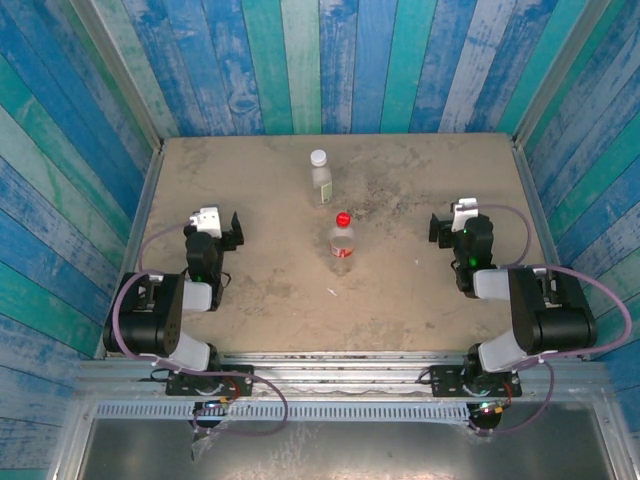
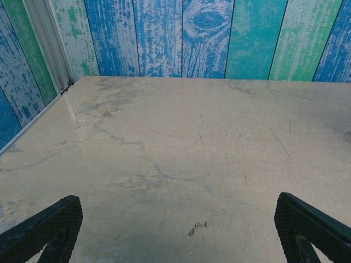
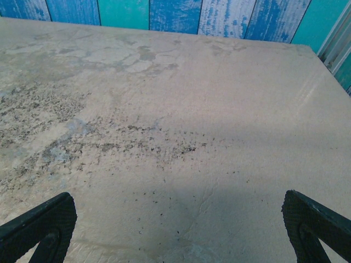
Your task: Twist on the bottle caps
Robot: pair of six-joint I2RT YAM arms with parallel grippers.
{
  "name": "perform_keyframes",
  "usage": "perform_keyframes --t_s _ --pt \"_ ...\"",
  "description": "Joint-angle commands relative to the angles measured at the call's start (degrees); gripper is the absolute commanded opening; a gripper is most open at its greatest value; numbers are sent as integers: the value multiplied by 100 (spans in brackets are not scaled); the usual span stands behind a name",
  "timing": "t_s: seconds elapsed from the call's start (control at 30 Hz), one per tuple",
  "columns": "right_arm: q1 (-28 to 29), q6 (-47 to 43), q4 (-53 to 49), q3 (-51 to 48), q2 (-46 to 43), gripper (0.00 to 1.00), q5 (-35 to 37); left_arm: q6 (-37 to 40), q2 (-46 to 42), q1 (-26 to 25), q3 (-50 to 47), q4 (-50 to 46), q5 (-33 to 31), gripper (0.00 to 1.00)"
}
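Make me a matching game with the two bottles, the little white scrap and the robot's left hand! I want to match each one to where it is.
Things:
1. small clear plastic bottle with the white round cap
2. small clear plastic bottle with the red round cap
3. tiny white scrap
4. black two-finger left hand

Places or states:
A. nearest the front edge of the sandy table
B. open, on the left side, holding nothing
C. farthest back
D. between the other bottle and the scrap

Pairs: 1-C, 2-D, 3-A, 4-B
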Motion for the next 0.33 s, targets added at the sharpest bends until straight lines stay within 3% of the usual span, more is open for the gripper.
perform_keyframes --t_s 0.0,0.3 --pt "-36 36 -26 76 18 100 -2 -39 97 20 86 71 -92 94" --pt "-26 38 -3 60 9 100 -8 -27 67 19 5 186 -84 94"
